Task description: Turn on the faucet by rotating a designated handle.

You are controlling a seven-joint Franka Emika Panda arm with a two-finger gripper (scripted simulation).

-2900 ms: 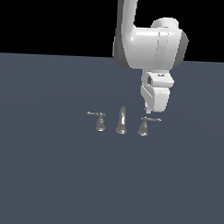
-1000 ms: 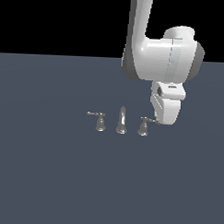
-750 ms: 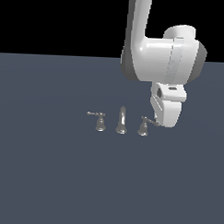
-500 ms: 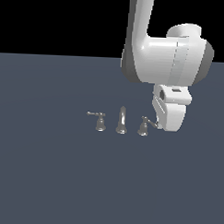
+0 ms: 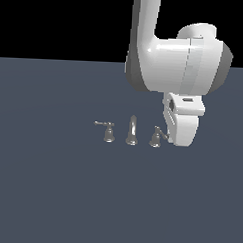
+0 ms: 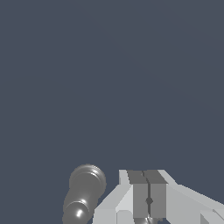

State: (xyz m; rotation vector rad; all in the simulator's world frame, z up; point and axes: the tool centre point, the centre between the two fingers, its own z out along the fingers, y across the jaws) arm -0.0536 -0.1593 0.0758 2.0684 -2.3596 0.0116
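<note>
- Worktop (image 5: 50,190): a plain slate-grey surface filling the lower part of the exterior view, with black background above it.
- Mirror-image handle (image 5: 107,131): the leftmost piece of the faucet set. It stands upright on a bell-shaped base, and its thin lever points toward 9 o'clock in the exterior view.
- Spout (image 5: 132,130): a tall tapered chrome piece, upright, between the two handles and apart from both.
- Faucet (image 5: 131,139): the three chrome pieces sit in a row near the middle of the worktop, all very small against the arm.
- Handle (image 5: 156,137): the rightmost piece, at 3 o'clock from the spout. Its lever is angled down toward roughly 4 o'clock and ends at the edge of the pincer body. Whether the two touch cannot be confirmed from this distance.
- In the wrist view a rounded chrome piece (image 6: 84,190) lies just beside the fingers; it is probably this handle, though the close framing leaves that uncertain.
- Pincer (image 6: 148,201): clenched, the two dark pads pressed together with only a thin seam between them and nothing held. In the exterior view it (image 5: 181,141) hangs low, close to the worktop, at 3 o'clock from the handle.
- Arm (image 5: 176,61): a large white body descending from 12 o'clock, directly above the pincer.
</note>
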